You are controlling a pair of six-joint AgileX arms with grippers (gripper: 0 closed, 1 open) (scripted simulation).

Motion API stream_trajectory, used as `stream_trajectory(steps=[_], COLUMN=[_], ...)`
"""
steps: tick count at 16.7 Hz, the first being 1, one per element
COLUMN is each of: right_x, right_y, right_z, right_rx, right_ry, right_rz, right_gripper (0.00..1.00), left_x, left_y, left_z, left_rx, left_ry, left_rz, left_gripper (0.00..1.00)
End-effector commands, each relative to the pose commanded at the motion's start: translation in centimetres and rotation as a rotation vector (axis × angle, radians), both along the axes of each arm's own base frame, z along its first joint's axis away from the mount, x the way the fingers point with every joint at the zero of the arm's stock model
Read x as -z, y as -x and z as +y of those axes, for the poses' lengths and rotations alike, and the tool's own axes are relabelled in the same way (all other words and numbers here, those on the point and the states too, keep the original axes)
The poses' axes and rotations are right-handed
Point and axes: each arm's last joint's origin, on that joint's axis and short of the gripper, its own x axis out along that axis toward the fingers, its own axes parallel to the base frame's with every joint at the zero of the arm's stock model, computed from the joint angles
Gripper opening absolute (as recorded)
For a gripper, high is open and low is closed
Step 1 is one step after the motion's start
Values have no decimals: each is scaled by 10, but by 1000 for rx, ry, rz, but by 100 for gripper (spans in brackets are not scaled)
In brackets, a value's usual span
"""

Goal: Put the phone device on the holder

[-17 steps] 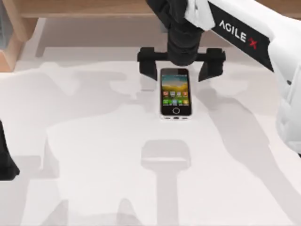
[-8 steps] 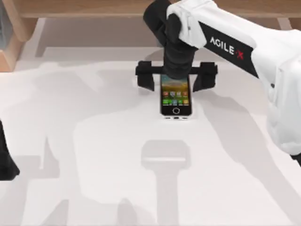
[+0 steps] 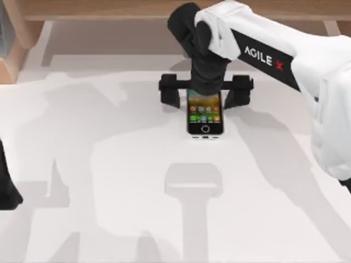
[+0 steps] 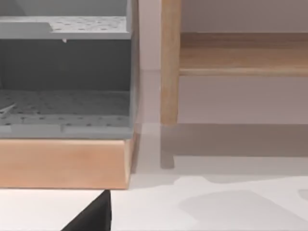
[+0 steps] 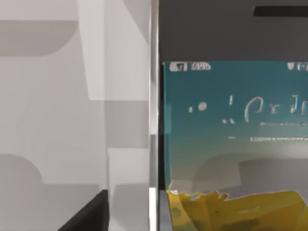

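Note:
The phone device (image 3: 205, 116) lies flat on the white table, screen up, a little behind the middle. My right gripper (image 3: 205, 91) hangs over its far end, open, with one black finger (image 3: 170, 91) on each side of the phone and a gap to each. In the right wrist view the phone's screen (image 5: 231, 144) is very close. The holder (image 3: 193, 181) is a pale white stand in front of the phone, nearer the front edge. My left arm (image 3: 5, 189) is parked at the table's left edge.
A wooden shelf frame (image 3: 22, 27) runs along the back and the far left corner. The left wrist view shows its wooden post (image 4: 169, 62) and a grey perforated rack (image 4: 65, 72). White table surface (image 3: 98, 181) lies open between phone and holder.
My right gripper has come forward and down over the phone's far end, so its fingers now straddle the phone. The phone and holder have not moved.

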Motion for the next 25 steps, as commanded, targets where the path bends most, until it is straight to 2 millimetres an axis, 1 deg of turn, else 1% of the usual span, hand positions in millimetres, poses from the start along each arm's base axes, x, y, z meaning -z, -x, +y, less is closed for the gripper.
stream_trajectory(steps=[12, 13, 20, 21, 22, 25], right_x=[0, 0, 0, -20, -21, -32], right_y=[0, 0, 0, 5, 5, 4], right_z=[0, 0, 0, -1, -1, -1], right_rx=[0, 0, 0, -2, -2, -2], right_ry=[0, 0, 0, 9, 8, 9], right_rz=[0, 0, 0, -16, -16, -16], right_gripper=[2, 0, 0, 0, 0, 0], left_x=[0, 0, 0, 0, 0, 0], left_y=[0, 0, 0, 0, 0, 0], left_z=[0, 0, 0, 0, 0, 0], left_rx=[0, 0, 0, 0, 0, 0], left_ry=[0, 0, 0, 0, 0, 0], left_rz=[0, 0, 0, 0, 0, 0], left_gripper=[100, 100, 100, 100, 100, 100])
